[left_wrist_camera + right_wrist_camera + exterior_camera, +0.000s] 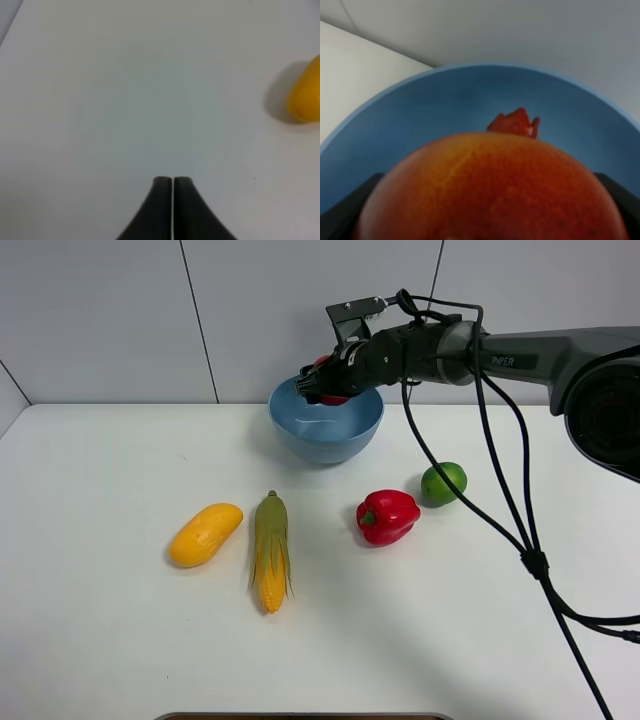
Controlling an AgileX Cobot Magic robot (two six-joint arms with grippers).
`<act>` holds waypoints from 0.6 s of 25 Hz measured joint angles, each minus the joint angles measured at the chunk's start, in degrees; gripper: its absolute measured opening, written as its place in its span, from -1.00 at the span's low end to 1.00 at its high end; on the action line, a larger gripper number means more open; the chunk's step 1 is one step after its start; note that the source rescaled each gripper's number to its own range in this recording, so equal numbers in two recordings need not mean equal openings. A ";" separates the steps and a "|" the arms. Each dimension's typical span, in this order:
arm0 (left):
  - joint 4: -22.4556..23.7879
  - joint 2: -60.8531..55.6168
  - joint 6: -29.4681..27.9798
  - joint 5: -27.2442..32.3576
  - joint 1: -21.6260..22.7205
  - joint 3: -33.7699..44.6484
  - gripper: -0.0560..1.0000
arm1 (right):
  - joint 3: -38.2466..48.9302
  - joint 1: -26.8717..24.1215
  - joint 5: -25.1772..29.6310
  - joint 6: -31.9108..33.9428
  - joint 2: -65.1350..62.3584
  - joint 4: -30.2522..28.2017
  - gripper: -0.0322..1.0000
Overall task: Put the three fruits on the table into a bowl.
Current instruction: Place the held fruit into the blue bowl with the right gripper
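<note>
- Exterior high view: the right fingers (314, 390) reach in over the light-blue bowl (325, 445) and are clamped around the red pomegranate (334, 398). The fruit hangs at about rim height over the hollow. I cannot tell whether it touches the inside.
- Right wrist view: the pomegranate (490, 190) fills the foreground with a dark finger on each side. The fingers are spread wide because the fruit is broad. Its crown points at the bowl's inner wall (420, 110).
- It seems to be held over the middle of the bowl so that it drops inside and does not clip the rim. Letting go looks like the next step.
- Left wrist view: the left fingers (162, 210) are pressed together and hold nothing, above bare bench (125, 90). The mango (306, 95) sits at the edge of that view, near but apart. This arm looks parked out of the way.
- Two fruits are not yet in the bowl. The lime (443, 483) lies on the bench on the right arm's side. The mango (205, 534) lies on the left arm's side.
- A red bell pepper (387, 516) sits just beside the lime, so a grasp there is best made from the lime's open side.
- A corn cob (271, 550) lies alongside the mango with a small gap and could be nudged.
- The right arm's cables (500, 500) hang close past the lime.
</note>
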 joint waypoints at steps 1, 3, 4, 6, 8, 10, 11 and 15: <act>0.05 0.00 0.00 0.00 0.00 0.00 -0.89 | 0.00 0.00 -0.61 0.00 0.65 0.00 0.48; 0.05 0.00 0.00 0.00 0.00 0.00 -0.89 | 0.00 0.00 -1.77 0.00 1.92 -0.05 0.48; 0.05 0.00 0.00 0.00 0.00 0.00 -0.89 | 0.00 0.00 -1.98 0.00 2.49 -0.10 0.48; 0.05 0.00 0.00 0.00 0.00 0.00 -0.89 | -0.12 0.00 -2.00 0.00 3.97 -0.15 0.48; 0.05 0.00 0.00 0.00 0.00 0.00 -0.89 | -0.47 0.00 -2.32 0.00 4.93 -0.15 0.48; 0.05 0.00 0.00 0.00 0.00 0.00 -0.89 | -0.53 0.00 -2.93 0.00 5.57 -0.15 0.48; 0.05 0.00 0.00 0.00 0.00 0.00 -0.89 | -0.53 0.00 -3.10 0.00 5.73 -0.22 0.48; 0.06 0.00 0.00 0.00 0.00 0.00 -0.89 | -0.53 0.00 -4.60 0.00 5.83 -1.09 0.48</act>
